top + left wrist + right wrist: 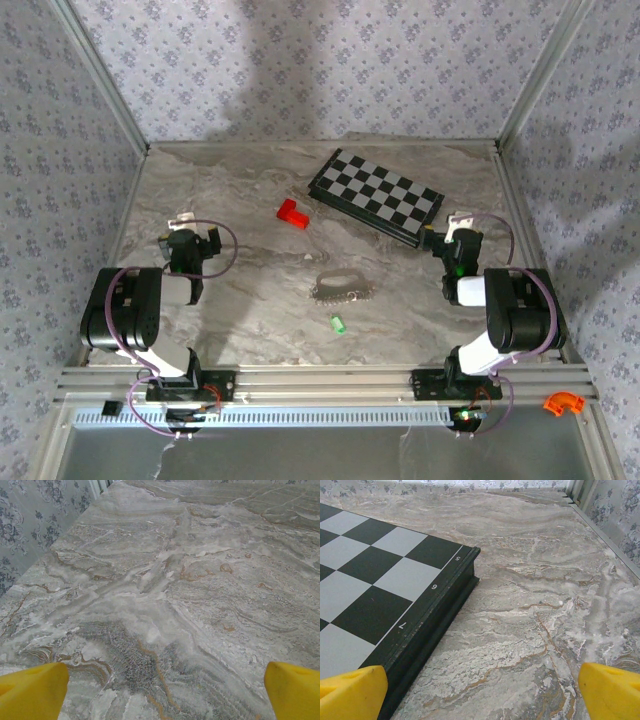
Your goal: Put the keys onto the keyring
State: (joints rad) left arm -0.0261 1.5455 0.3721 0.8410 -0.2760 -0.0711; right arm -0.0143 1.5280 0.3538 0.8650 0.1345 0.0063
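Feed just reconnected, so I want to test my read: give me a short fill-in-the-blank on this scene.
The left gripper and the right gripper both stand ___.
The key, lying apart from the keyring, is coloured ___.
The block near the chessboard is ___.
Missing words: open, green, red.
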